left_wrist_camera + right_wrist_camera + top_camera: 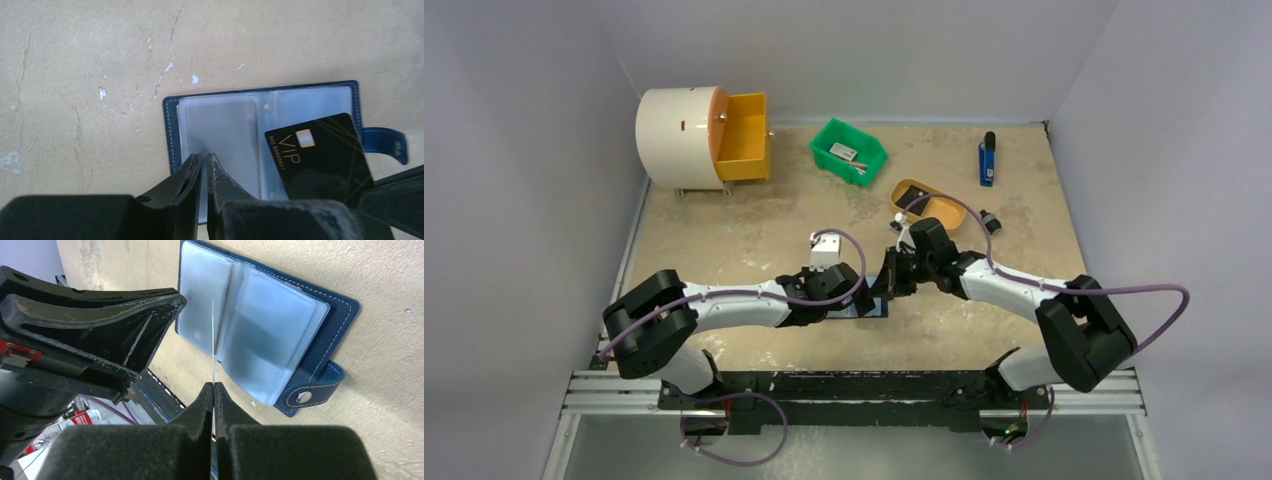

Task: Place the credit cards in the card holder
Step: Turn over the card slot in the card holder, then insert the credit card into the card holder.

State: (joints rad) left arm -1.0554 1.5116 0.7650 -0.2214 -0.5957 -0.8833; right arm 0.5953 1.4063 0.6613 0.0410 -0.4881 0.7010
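Count: one card holder point(225, 130), at least two credit cards point(320, 155) and two hands were in view.
Card holder: the navy wallet lay open and flat on the tabletop point(724, 230), clear sleeves up, its snap tab point(385, 140) sticking out to one side.
Held credit card: black, marked "VIP" in gold, it slanted over the sleeves on the tab side; whether its edge had entered a pocket could not be told.
Right hand point(214, 386): its fingers pinched the card, which its own camera saw edge-on as a thin line.
Left hand point(203, 157): its fingers were pressed almost together over the sleeve on the side away from the tab, with only a sliver of gap. Whether they nipped the plastic was unclear.
Hidden: from above, both hands covered the holder, and only a blue sliver showed.
Cut off: the card's lower corner was lost behind the right hand in the left wrist view.
Others: one white drum point(679, 135) with a yellow drawer point(744, 150), one green bin point(876, 155), one orange dish point(924, 205) and one blue-and-black tool point(988, 160) stood along the far side, well apart from the holder.
Room: the holder sat towards the near edge, with bare tabletop between it and the far things.
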